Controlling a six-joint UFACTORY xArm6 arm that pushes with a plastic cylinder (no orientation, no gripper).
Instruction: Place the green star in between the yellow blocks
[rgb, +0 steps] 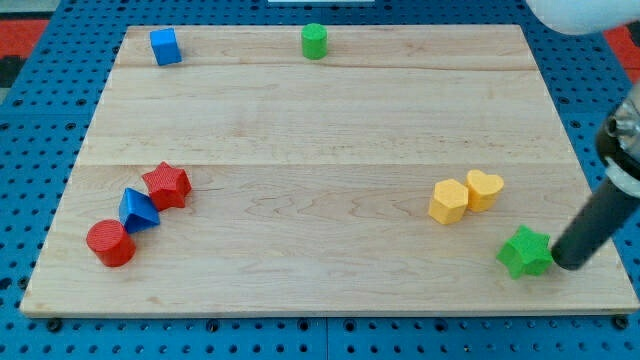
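The tip (562, 262), no gripper to open or close, sits touching the green star (526, 252) at its three o'clock, yellow blocks (465, 195) at eleven.

The rod (590, 228) is cut off by the view's right edge above its dark shaft. A pale blurred body (585, 14) is cropped at the view's top. The worktop (320, 200) is seen whole.
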